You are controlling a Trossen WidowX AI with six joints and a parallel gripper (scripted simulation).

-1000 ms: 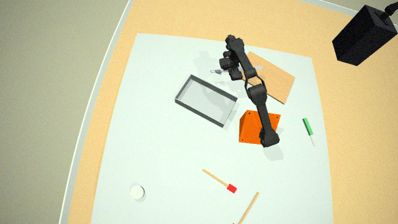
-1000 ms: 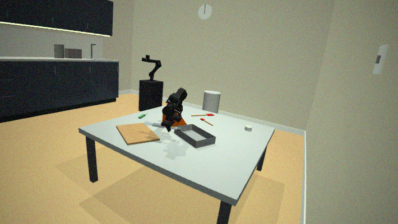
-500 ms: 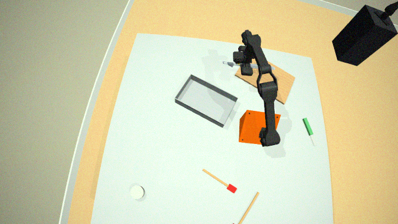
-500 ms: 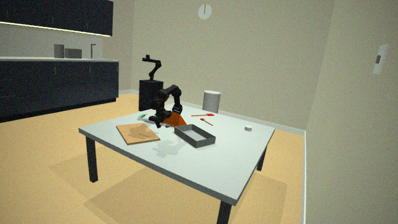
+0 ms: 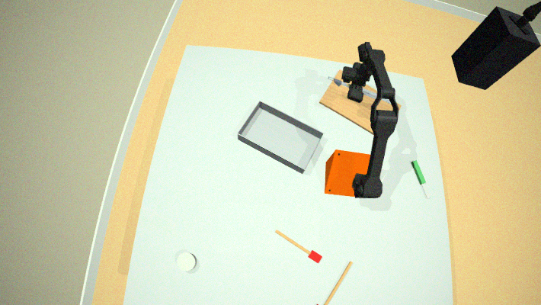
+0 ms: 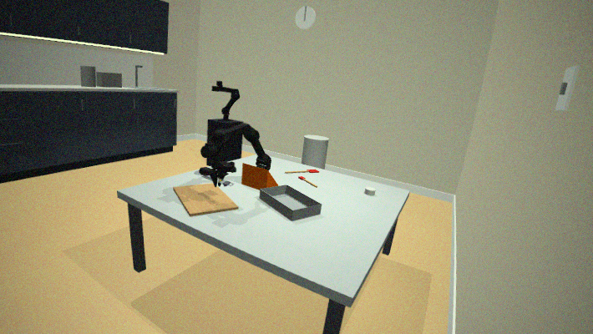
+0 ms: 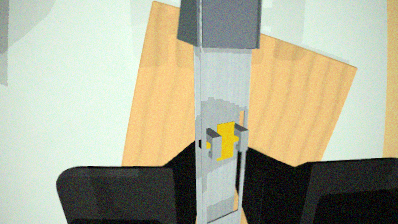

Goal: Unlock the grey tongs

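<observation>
Grey, long and slim tongs, with a yellow piece between small brackets; clamped in the pincer over the wooden board, one end past its edge, lock state unclear. Board pale brown, rectangular, flat on the counter. Well apart from it, a dark-walled, open-topped roasting tin, upright, tongs out of it.

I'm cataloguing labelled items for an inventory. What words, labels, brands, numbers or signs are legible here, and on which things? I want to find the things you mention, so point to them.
None: no word, label, brand, number or sign can be read in any view.
The round white wall clock (image 6: 305, 17) shows dark hands, but no numerals can be made out.
The grey tongs (image 7: 222, 75) and their yellow part (image 7: 226, 140) show no lettering.
</observation>
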